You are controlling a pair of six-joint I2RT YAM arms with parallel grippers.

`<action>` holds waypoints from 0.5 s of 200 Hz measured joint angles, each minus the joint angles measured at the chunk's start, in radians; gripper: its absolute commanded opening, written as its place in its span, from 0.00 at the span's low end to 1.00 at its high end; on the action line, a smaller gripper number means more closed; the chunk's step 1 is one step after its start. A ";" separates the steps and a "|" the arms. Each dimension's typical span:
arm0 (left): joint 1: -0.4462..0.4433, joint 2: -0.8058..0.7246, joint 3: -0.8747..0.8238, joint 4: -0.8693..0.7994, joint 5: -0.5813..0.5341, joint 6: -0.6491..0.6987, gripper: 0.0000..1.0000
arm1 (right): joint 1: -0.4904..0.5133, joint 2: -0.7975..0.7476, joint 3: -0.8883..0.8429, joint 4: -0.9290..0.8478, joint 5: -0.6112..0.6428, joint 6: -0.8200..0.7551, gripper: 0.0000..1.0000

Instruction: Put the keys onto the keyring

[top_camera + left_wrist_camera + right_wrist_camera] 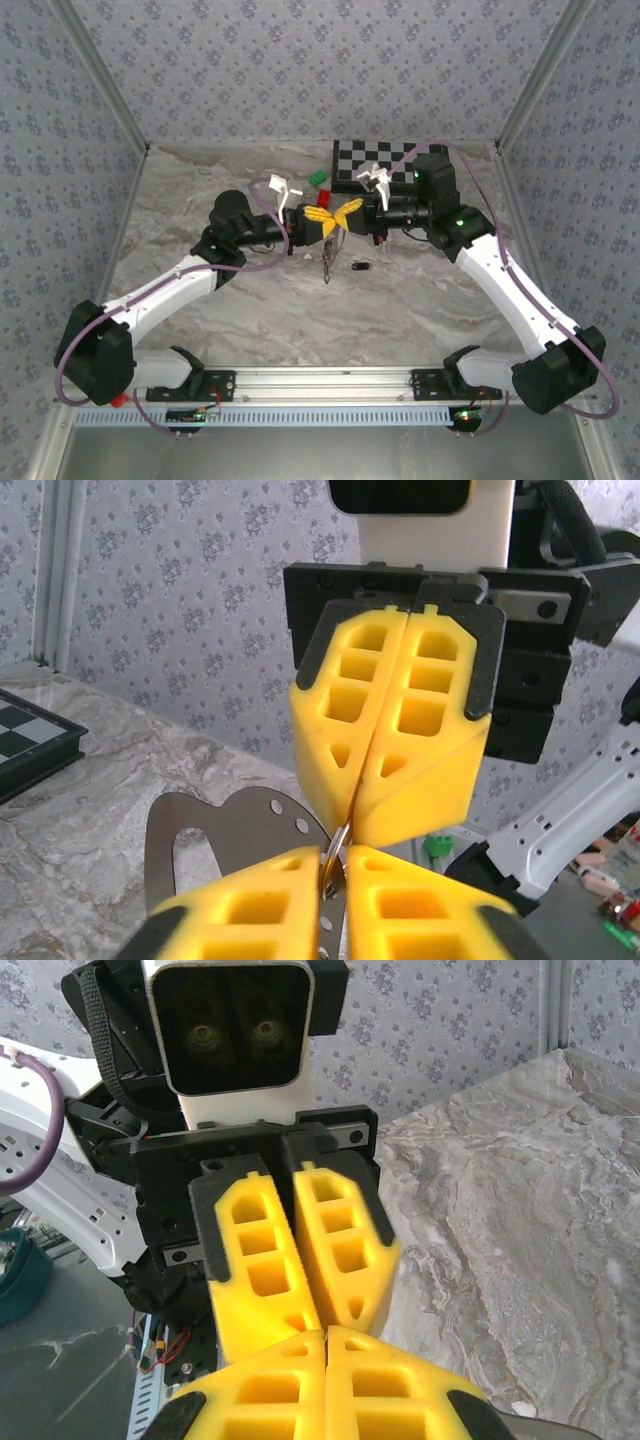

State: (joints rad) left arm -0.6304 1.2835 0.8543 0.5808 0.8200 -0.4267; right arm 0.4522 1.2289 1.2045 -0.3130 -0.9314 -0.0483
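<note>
- Left wrist view puts the keyring (339, 851) where the two grippers meet tip to tip, raised above the table (200, 300). Only a short arc of silvery wire shows between the yellow pads (420, 770).
- The left gripper (335, 872) is nearly shut and still closing, with the wire sitting in the seam of its pads. The right gripper (352, 825) is clenched, and the wire comes out of its seam, so the right one seems to pinch the ring.
- The ring looks light, stiff and springy. Its wire is thin and smooth, so it is likely to twist or slide in soft pads. A hold straight across the wire suits it best, and the split end is hidden.
- It stands edge-on to the left wrist camera, roughly upright and in line with the pad seams.
- One key (361, 267) lies on the table, near the grippers and just to their right. It is tiny, light and rigid, and the black head is the likely place to take it.
- The key's long axis runs roughly left to right in the top view, but which end is the blade is too small to tell.
- A flat silvery plate (200, 830) with small holes hangs beside the left pads.
</note>
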 measured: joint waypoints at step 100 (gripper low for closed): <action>-0.035 0.001 -0.051 0.087 -0.081 -0.076 0.00 | -0.013 -0.085 -0.200 0.234 0.076 0.149 0.35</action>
State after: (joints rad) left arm -0.6655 1.2846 0.8036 0.6678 0.7387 -0.5022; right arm 0.4389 1.1442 1.0046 -0.0788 -0.8555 0.1005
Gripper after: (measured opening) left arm 0.045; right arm 0.346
